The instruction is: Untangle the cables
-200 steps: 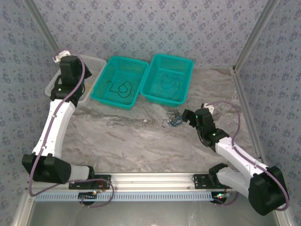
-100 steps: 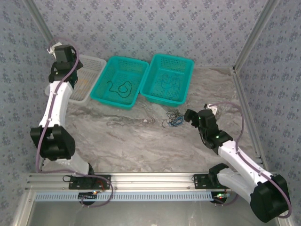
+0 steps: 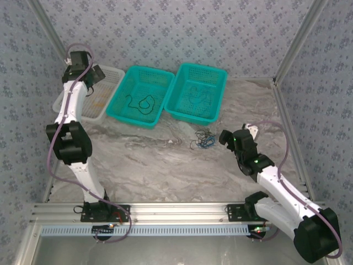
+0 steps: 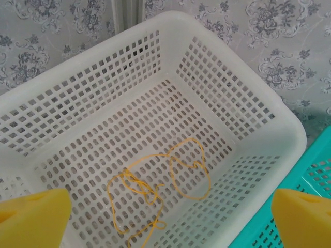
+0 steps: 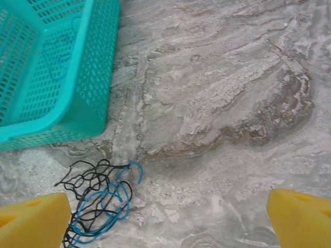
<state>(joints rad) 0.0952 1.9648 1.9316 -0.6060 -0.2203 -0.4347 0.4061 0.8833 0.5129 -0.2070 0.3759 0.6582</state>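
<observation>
A small tangle of black and blue cables (image 3: pixel 203 139) lies on the marble table; in the right wrist view the tangle (image 5: pixel 98 199) sits at the lower left. My right gripper (image 3: pixel 225 136) stands open just right of it, its yellow fingertips (image 5: pixel 31 219) wide apart and nothing between them (image 5: pixel 165 222). An orange-yellow cable (image 4: pixel 160 186) lies in loose loops on the floor of the white basket (image 4: pixel 258 98). My left gripper (image 4: pixel 165 227) hangs open above that basket (image 3: pixel 115 70), holding nothing. A black cable (image 3: pixel 140 103) lies in the left teal basket, a blue cable (image 3: pixel 197 96) in the right one.
Two teal baskets (image 3: pixel 132 118) (image 3: pixel 190 117) stand side by side at the back, next to the white one. The right teal basket's corner (image 5: pixel 93 93) is close to the tangle. Patterned walls close in the table on three sides.
The left arm has come down, its gripper now lower over the white basket. The right gripper has shifted slightly beside the tangle.
</observation>
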